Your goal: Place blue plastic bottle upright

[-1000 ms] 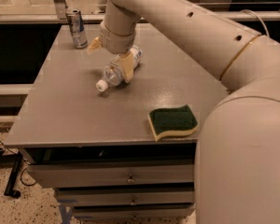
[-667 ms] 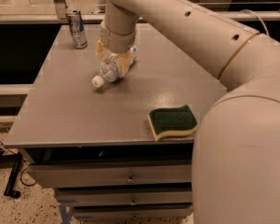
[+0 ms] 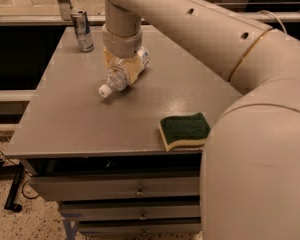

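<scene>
The blue plastic bottle (image 3: 121, 76) is a small clear bottle with a white cap and a white label. It lies tilted on the grey table (image 3: 80, 124), cap pointing to the front left and low by the surface. My gripper (image 3: 123, 68) comes down from above at the back middle of the table. Its tan fingers (image 3: 135, 72) sit on either side of the bottle's body and are shut on it. The bottle's far end with the label shows just behind the fingers.
A slim silver can (image 3: 82, 30) stands upright at the table's back left corner. A green and yellow sponge (image 3: 184, 131) lies near the front right edge. My large arm fills the right side of the view. Drawers sit below the tabletop.
The gripper closed its fingers on the bottle. The bottle stays tilted with its cap low, held between the fingers.
</scene>
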You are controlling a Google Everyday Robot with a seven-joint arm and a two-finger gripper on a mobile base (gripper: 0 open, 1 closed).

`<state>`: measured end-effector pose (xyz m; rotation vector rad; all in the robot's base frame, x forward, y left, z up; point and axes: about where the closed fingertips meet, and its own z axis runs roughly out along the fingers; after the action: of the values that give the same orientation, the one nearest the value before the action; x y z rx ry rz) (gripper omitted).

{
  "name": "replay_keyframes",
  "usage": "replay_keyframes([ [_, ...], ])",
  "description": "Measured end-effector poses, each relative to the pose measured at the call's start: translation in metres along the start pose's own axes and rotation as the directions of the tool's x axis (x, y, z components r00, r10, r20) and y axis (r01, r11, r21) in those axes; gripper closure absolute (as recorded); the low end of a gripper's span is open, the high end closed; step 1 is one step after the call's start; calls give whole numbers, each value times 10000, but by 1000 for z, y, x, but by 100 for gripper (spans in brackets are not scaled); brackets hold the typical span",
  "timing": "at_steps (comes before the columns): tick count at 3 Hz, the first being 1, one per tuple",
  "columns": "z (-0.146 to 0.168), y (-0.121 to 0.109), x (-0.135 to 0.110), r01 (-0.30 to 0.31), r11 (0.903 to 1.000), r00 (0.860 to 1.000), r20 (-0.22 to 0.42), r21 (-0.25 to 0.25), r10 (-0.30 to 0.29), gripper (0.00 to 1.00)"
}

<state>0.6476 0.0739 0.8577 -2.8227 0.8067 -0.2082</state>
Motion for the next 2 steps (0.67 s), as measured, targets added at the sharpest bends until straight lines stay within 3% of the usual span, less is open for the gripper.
replay_keyframes([
  [1,-23,12,-2,-1577,9860,9864,371,-548,1599,100],
  [2,-85,13,0,-3863,9224,9123,1478,6,3820,100],
])
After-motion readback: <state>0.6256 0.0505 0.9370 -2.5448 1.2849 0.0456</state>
